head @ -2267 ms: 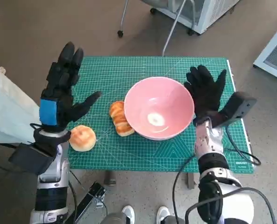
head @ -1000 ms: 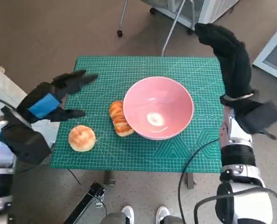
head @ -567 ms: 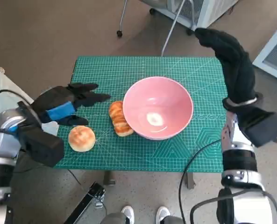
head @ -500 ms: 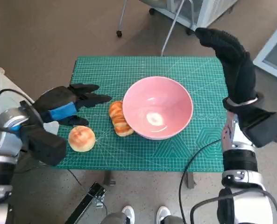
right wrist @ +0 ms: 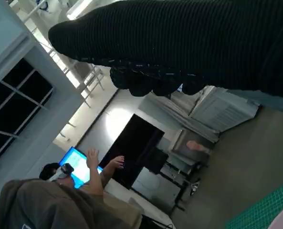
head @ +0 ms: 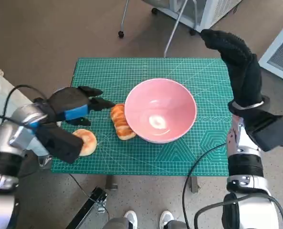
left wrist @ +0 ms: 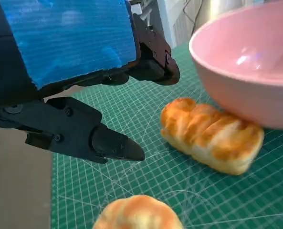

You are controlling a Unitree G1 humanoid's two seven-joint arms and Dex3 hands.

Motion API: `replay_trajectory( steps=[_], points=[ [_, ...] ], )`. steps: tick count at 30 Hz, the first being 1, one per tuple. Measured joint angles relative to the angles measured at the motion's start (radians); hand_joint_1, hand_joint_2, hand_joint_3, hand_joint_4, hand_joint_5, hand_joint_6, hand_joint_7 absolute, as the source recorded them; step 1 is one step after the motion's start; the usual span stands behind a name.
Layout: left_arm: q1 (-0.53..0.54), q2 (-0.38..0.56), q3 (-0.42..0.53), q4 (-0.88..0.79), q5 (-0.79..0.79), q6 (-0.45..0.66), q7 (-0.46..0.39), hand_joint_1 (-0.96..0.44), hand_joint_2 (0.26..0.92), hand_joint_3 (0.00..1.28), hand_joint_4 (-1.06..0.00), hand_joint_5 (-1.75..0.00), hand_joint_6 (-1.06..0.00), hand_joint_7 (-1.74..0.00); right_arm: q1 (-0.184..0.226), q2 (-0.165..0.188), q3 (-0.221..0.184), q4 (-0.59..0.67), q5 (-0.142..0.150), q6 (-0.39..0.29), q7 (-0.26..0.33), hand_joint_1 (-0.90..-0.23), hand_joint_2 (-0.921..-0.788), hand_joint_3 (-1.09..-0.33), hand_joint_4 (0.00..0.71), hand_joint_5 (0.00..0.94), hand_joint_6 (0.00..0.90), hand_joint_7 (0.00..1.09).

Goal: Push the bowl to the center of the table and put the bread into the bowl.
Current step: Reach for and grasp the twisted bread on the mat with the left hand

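bread (head: 121, 121) beside bowl (head: 160, 110) | left hand (head: 77, 105) near bread, apart

Bowl (head: 160, 110) sits mid-mat (head: 131, 71), the long bread (head: 120, 121) touching its rim at nine o'clock. Round bun (head: 87, 141) lies at eight, well apart. Left hand (head: 77, 106) hovers just beside the bread; right hand (head: 236, 59) is up at two o'clock.

Long bread (head: 120, 122) lies against bowl (head: 160, 110); its left side open
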Motion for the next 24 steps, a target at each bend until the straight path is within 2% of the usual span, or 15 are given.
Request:
replay_trajectory(
  steps=[10,24],
  points=[
    [-0.076,-0.078,-0.119,0.086,0.145,0.019,0.141,-0.30,0.895,0.00,-0.46,-0.02,-0.51,-0.16,0.020,0.000,0.006,-0.029,-0.003,0.001,-0.003,-0.632,-0.921,-0.794,0.217,0.020,-0.001,0.57],
    [-0.174,-0.162,-0.249,0.221,0.254,0.049,0.256,-0.33,0.905,0.00,-0.47,-0.01,-0.52,-0.18,0.034,-0.004,0.006,-0.032,-0.004,-0.003,-0.004,-0.634,-0.921,-0.801,0.219,0.021,-0.001,0.57]
  ],
)
